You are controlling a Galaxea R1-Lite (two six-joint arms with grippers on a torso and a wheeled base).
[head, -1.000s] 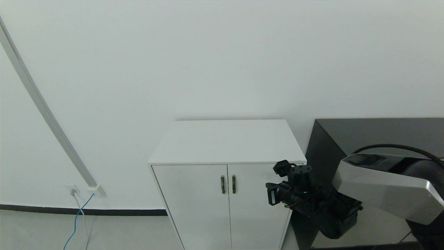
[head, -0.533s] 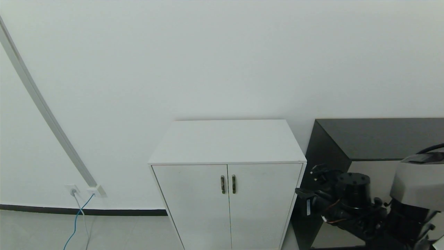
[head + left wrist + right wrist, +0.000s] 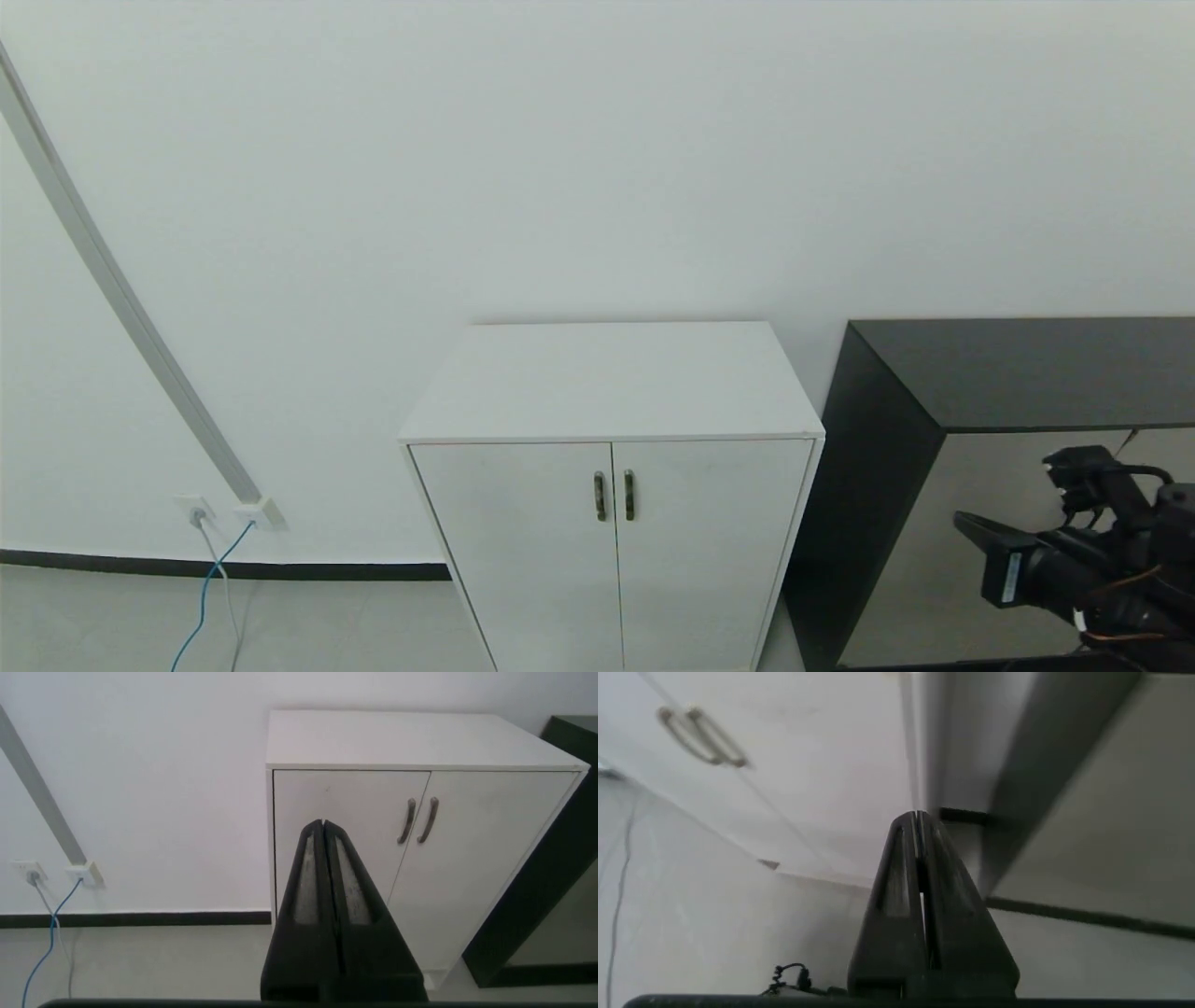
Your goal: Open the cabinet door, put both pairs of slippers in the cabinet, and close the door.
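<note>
While both arms sit clear of it, the cabinet (image 3: 611,387) is closed up: both doors (image 3: 523,546) flush, seam straight down the middle.

Left gripper (image 3: 323,824): fingers (image 3: 306,887) pressed flat together, nothing between them. From the left wrist view I see the tips lined up over the door on the wall-socket side, with the handles (image 3: 419,819) off to one side of them. No contact; the cabinet stands well apart from the fingers.

Right gripper (image 3: 918,818): likewise clenched on nothing. Its tips point at the cabinet's lower edge on the side next to the black table (image 3: 1027,373), where white panel meets dark. In the head view the right arm (image 3: 1102,569) hangs low in front of that table, right of the cabinet and apart from it.

Cabinet look: plain white, flat top, two tall doors. Two short dark vertical bar handles sit just beside each other, one either side of the seam, in the doors' upper part. It backs onto a white wall. Whether it touches the black table, I can't tell.

On the wall to its left I see a socket (image 3: 194,510) with a blue cable (image 3: 207,583) dropping to the floor, and a grey conduit (image 3: 121,299) running diagonally up the wall.
</note>
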